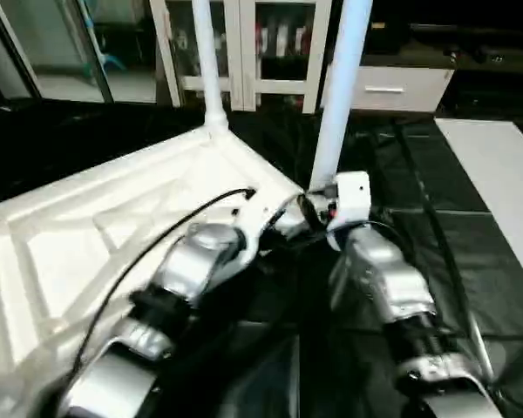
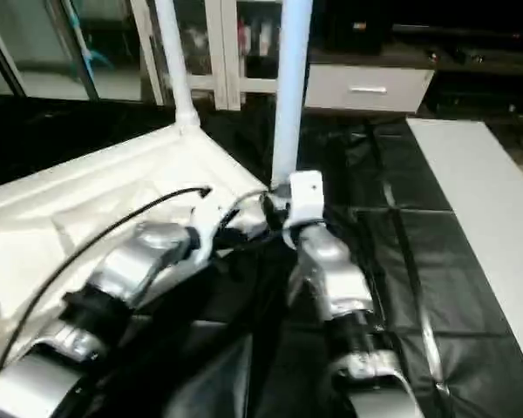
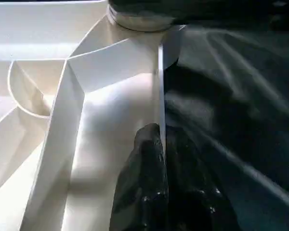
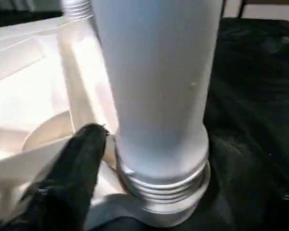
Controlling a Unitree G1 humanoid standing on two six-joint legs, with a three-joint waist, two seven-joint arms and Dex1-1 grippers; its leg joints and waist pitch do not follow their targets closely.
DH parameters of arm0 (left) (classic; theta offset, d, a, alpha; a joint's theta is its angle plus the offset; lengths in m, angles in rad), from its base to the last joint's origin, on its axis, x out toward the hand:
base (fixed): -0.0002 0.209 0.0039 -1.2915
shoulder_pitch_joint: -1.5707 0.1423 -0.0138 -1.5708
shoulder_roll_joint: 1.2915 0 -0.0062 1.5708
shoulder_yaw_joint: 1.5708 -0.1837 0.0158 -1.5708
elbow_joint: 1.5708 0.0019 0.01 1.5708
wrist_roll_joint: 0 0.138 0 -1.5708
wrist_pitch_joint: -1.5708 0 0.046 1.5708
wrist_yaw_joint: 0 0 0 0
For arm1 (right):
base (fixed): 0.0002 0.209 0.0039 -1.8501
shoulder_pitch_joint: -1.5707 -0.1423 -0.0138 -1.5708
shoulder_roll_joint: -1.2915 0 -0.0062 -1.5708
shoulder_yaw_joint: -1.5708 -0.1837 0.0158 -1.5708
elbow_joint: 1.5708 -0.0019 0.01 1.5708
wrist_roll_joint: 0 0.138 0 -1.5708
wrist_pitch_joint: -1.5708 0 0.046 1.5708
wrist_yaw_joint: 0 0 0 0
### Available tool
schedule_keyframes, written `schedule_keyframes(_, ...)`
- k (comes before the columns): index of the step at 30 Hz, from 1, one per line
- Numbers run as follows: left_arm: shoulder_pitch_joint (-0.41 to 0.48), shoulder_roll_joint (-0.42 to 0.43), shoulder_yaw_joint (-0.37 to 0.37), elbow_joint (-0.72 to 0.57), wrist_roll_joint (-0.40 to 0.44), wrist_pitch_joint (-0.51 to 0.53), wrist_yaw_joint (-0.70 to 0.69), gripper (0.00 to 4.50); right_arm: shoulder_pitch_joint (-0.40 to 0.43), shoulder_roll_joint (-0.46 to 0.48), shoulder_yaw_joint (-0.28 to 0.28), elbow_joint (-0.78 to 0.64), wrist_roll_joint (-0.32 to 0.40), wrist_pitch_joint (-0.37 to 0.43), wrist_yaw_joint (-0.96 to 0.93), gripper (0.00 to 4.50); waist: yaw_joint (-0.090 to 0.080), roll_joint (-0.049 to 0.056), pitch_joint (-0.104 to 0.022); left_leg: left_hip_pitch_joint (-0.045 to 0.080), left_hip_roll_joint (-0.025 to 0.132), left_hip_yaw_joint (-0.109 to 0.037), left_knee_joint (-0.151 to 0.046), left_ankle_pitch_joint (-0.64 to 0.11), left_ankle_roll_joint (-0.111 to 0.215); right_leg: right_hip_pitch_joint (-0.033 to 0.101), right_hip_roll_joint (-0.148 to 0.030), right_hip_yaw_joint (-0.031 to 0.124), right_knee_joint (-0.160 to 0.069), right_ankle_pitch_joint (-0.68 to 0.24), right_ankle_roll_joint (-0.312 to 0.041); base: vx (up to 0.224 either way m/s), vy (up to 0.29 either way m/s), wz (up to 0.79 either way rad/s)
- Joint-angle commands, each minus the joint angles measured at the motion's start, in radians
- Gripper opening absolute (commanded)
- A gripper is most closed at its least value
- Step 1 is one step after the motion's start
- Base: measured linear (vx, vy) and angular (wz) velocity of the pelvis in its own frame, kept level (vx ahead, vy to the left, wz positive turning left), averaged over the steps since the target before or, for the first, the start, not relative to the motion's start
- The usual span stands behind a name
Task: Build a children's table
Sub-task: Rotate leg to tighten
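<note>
The white tabletop (image 1: 113, 218) lies upside down, ribbed underside up, on the black-covered surface. Two white legs stand upright in its corner sockets: one at the far corner (image 1: 207, 61) and one at the nearer right corner (image 1: 336, 96). My right gripper (image 1: 316, 209) is at the base of that nearer leg (image 4: 159, 72), whose threaded collar sits at the socket. One black finger (image 4: 82, 163) stands a little off the leg, so the gripper is open. My left gripper (image 3: 161, 144) is shut on the tabletop's thin rim wall (image 3: 160, 86) just short of the same corner.
A white glass-door cabinet (image 1: 244, 43) and a white drawer unit (image 1: 392, 87) stand along the back. A white panel (image 1: 497, 174) lies at the right on the black cover (image 1: 410, 218). A black cable (image 1: 157, 235) runs over my left forearm.
</note>
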Motion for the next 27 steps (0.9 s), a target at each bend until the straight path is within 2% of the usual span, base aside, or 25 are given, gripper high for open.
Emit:
schedule_keyframes(1, 0.032, 0.038, -0.048, -0.061, -0.018, -0.018, -0.120, 0.00, 0.030, -0.076, 0.053, -0.110, 0.046, 0.142, 0.132, 4.08, 0.010, -0.010, -0.051, 0.008, 0.048, -0.028, -0.077, -0.152, 0.059, 0.052, -0.068, 0.035, -0.078, -0.176, -0.212, 0.000, 0.000, 0.00)
schedule_keyframes(4, 0.055, 0.097, -0.079, -0.116, -0.029, -0.018, -0.217, 0.00, 0.077, -0.198, 0.091, -0.237, 0.084, 0.233, 0.285, 4.20, 0.015, -0.005, -0.054, 0.008, 0.052, -0.028, -0.076, -0.139, 0.052, 0.052, -0.069, 0.036, -0.072, -0.130, -0.221, 0.000, 0.000, 0.00)
schedule_keyframes(5, 0.055, 0.097, -0.079, -0.116, -0.029, -0.018, -0.217, 0.00, 0.077, -0.198, 0.091, -0.237, 0.084, 0.233, 0.285, 4.34, 0.017, -0.005, -0.055, 0.009, 0.052, -0.025, -0.074, -0.128, 0.055, 0.049, -0.069, 0.037, -0.070, -0.100, -0.232, 0.000, 0.000, 0.00)
schedule_keyframes(6, 0.070, 0.144, -0.097, -0.158, -0.045, -0.032, -0.297, 0.00, 0.117, -0.311, 0.137, -0.342, 0.106, 0.251, 0.417, 4.44, 0.018, -0.001, -0.054, 0.010, 0.051, -0.025, -0.074, -0.130, 0.054, 0.047, -0.068, 0.037, -0.071, -0.100, -0.237, 0.000, 0.000, 0.00)
schedule_keyframes(7, 0.076, 0.162, -0.104, -0.174, -0.052, -0.029, -0.326, 0.00, 0.132, -0.355, 0.157, -0.379, 0.113, 0.258, 0.467, 4.44, 0.031, -0.006, -0.054, 0.014, 0.056, -0.025, -0.074, -0.137, 0.054, 0.053, -0.069, 0.038, -0.070, -0.097, -0.227, 0.000, 0.000, 0.00)
schedule_keyframes(8, 0.078, 0.170, -0.108, -0.180, -0.053, -0.034, -0.339, 0.00, 0.139, -0.374, 0.167, -0.394, 0.115, 0.257, 0.489, 4.44, 0.033, -0.007, -0.053, 0.012, 0.057, -0.025, -0.075, -0.132, 0.058, 0.054, -0.070, 0.039, -0.068, -0.085, -0.227, 0.000, 0.000, 0.00)
schedule_keyframes(9, 0.090, 0.198, -0.119, -0.204, -0.061, -0.061, -0.389, 0.00, 0.165, -0.443, 0.200, -0.450, 0.115, 0.247, 0.568, 4.44, 0.036, -0.005, -0.052, 0.012, 0.055, -0.025, -0.075, -0.136, 0.059, 0.050, -0.071, 0.038, -0.071, -0.096, -0.231, 0.000, 0.000, 0.00)
schedule_keyframes(10, 0.099, 0.219, -0.124, -0.222, -0.069, -0.074, -0.422, 0.00, 0.187, -0.496, 0.220, -0.495, 0.120, 0.240, 0.626, 4.44, 0.037, -0.009, -0.051, 0.012, 0.056, -0.023, -0.075, -0.141, 0.061, 0.051, -0.070, 0.039, -0.071, -0.101, -0.228, 0.000, 0.000, 0.00)
schedule_keyframes(11, 0.099, 0.219, -0.124, -0.222, -0.069, -0.074, -0.422, 0.00, 0.187, -0.496, 0.220, -0.495, 0.120, 0.240, 0.626, 4.44, 0.040, -0.008, -0.050, 0.012, 0.058, -0.024, -0.075, -0.145, 0.061, 0.050, -0.073, 0.041, -0.071, -0.114, -0.226, 0.000, 0.000, 0.00)
schedule_keyframes(12, 0.105, 0.237, -0.126, -0.238, -0.077, -0.081, -0.452, 0.00, 0.207, -0.543, 0.231, -0.538, 0.131, 0.236, 0.678, 4.44, 0.039, -0.007, -0.048, 0.010, 0.057, -0.026, -0.077, -0.154, 0.059, 0.050, -0.074, 0.040, -0.072, -0.132, -0.225, 0.000, 0.000, 0.00)
schedule_keyframes(13, 0.110, 0.260, -0.131, -0.256, -0.086, -0.080, -0.490, 0.00, 0.227, -0.584, 0.234, -0.576, 0.144, 0.229, 0.725, 4.44, 0.040, -0.010, -0.047, 0.014, 0.059, -0.024, -0.077, -0.165, 0.054, 0.047, -0.075, 0.041, -0.076, -0.161, -0.222, 0.000, 0.000, 0.00)
schedule_keyframes(14, 0.114, 0.286, -0.139, -0.274, -0.094, -0.077, -0.531, 0.00, 0.244, -0.620, 0.234, -0.611, 0.156, 0.227, 0.767, 4.44, 0.047, -0.008, -0.047, 0.017, 0.061, -0.027, -0.080, -0.176, 0.048, 0.049, -0.076, 0.041, -0.077, -0.187, -0.213, 0.000, 0.000, 0.00)
schedule_keyframes(15, 0.115, 0.294, -0.142, -0.279, -0.095, -0.079, -0.544, 0.00, 0.248, -0.630, 0.235, -0.619, 0.157, 0.226, 0.778, 4.44, 0.047, -0.008, -0.047, 0.017, 0.061, -0.027, -0.080, -0.176, 0.048, 0.049, -0.076, 0.041, -0.077, -0.187, -0.213, 0.000, 0.000, 0.00)
schedule_keyframes(16, 0.116, 0.310, -0.146, -0.289, -0.096, -0.080, -0.559, 0.00, 0.251, -0.637, 0.239, -0.627, 0.154, 0.225, 0.784, 4.44, 0.045, -0.004, -0.045, 0.016, 0.060, -0.026, -0.081, -0.184, 0.046, 0.043, -0.074, 0.042, -0.077, -0.194, -0.215, 0.000, 0.000, 0.00)
schedule_keyframes(19, 0.118, 0.321, -0.148, -0.298, -0.105, -0.080, -0.572, 0.00, 0.245, -0.631, 0.262, -0.613, 0.126, 0.206, 0.769, 4.44, 0.043, -0.006, -0.045, 0.018, 0.059, -0.025, -0.080, -0.192, 0.030, 0.039, -0.073, 0.041, -0.078, -0.206, -0.224, 0.000, 0.000, 0.00)
schedule_keyframes(23, 0.122, 0.323, -0.146, -0.305, -0.104, -0.081, -0.579, 0.00, 0.231, -0.607, 0.286, -0.585, 0.089, 0.185, 0.745, 4.44, 0.042, -0.006, -0.049, 0.015, 0.056, -0.026, -0.078, -0.170, 0.024, 0.044, -0.073, 0.040, -0.072, -0.170, -0.229, 0.000, 0.000, 0.00)
schedule_keyframes(27, 0.125, 0.325, -0.147, -0.318, -0.109, -0.076, -0.586, 0.00, 0.221, -0.581, 0.286, -0.567, 0.080, 0.172, 0.733, 4.44, 0.044, -0.006, -0.053, 0.013, 0.056, -0.025, -0.074, -0.134, 0.037, 0.047, -0.072, 0.039, -0.065, -0.104, -0.241, 0.000, 0.000, 0.00)
